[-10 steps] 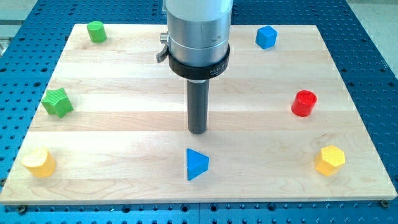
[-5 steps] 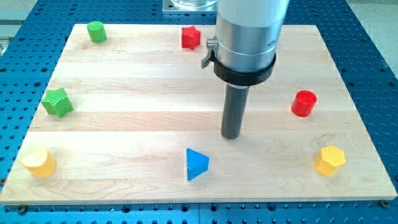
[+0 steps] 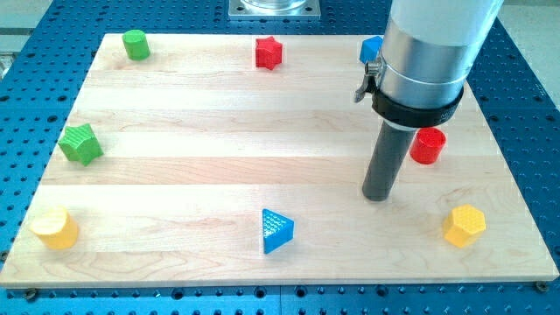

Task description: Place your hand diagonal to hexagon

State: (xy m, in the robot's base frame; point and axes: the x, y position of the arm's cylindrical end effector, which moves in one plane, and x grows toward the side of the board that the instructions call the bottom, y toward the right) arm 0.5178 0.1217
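Observation:
The yellow hexagon block (image 3: 463, 225) lies near the board's bottom right corner. My tip (image 3: 377, 196) rests on the board up and to the left of it, with a clear gap between them. The red cylinder (image 3: 429, 145) stands just to the right of the rod, close to it. The blue triangle (image 3: 276, 231) lies down and to the left of my tip.
A blue block (image 3: 371, 48) is partly hidden behind the arm at the top right. A red star (image 3: 269, 52) and a green cylinder (image 3: 135, 44) sit along the top edge. A green star (image 3: 80, 143) and a yellow cylinder (image 3: 54, 228) sit at the left.
My tip has slid steadily to the view's right and slightly down, from above the blue triangle to beside the red cylinder. The blocks have not moved.

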